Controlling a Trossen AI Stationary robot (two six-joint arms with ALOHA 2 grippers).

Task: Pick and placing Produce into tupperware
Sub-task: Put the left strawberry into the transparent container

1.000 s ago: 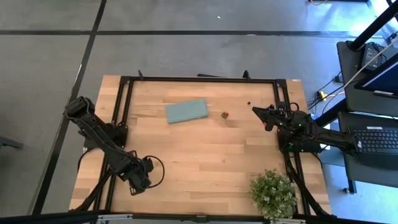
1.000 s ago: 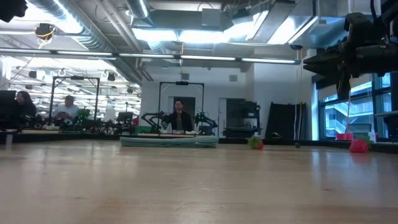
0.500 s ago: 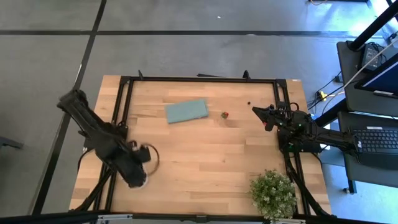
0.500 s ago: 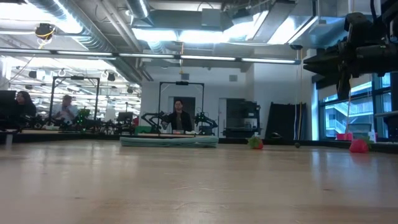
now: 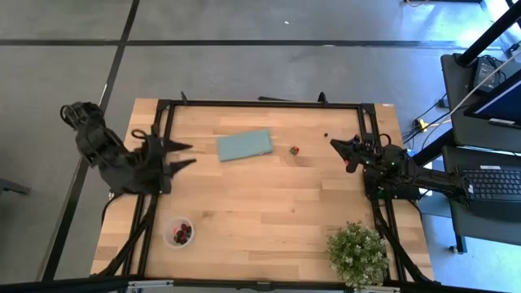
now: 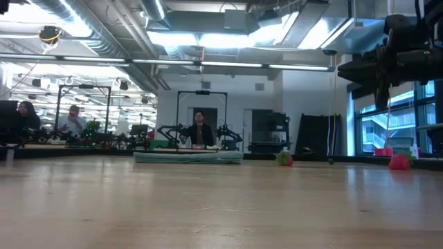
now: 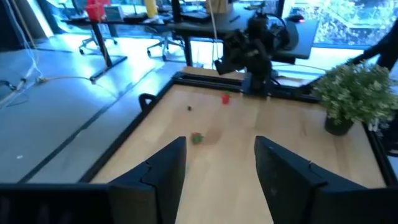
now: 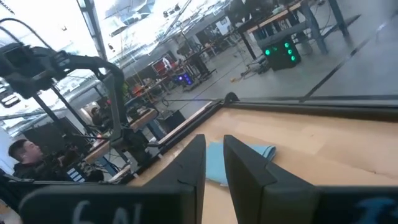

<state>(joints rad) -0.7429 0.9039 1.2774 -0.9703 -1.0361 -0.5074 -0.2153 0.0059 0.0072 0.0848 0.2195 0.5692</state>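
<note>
The wooden tabletop [image 5: 269, 195] is lying inside a dark frame, and the left arm is folding back over its left edge, its gripper [image 5: 183, 155] pointing inward toward the middle with its fingers [image 7: 165, 174] spreading wide and holding nothing. The right arm is reaching in from the right edge, its gripper [image 5: 335, 144] hanging well above the far right part of the tabletop; its fingers [image 8: 193, 163] are sitting with only a narrow gap between them and gripping nothing. A bushy potted plant [image 5: 358, 254] is standing at the near right corner. A flat teal rectangle [image 5: 244, 146] is lying near the far edge, left of centre. The tupperware [image 5: 179, 233] is resting near the near left corner, well apart from both grippers, and appears to be holding several red and dark pieces of produce [image 5: 182, 232], though they are too small to count. One red piece [image 5: 295, 150] is lying beside the teal rectangle, and a dark speck [image 5: 326, 136], perhaps another piece, is lying near the right gripper.
</note>
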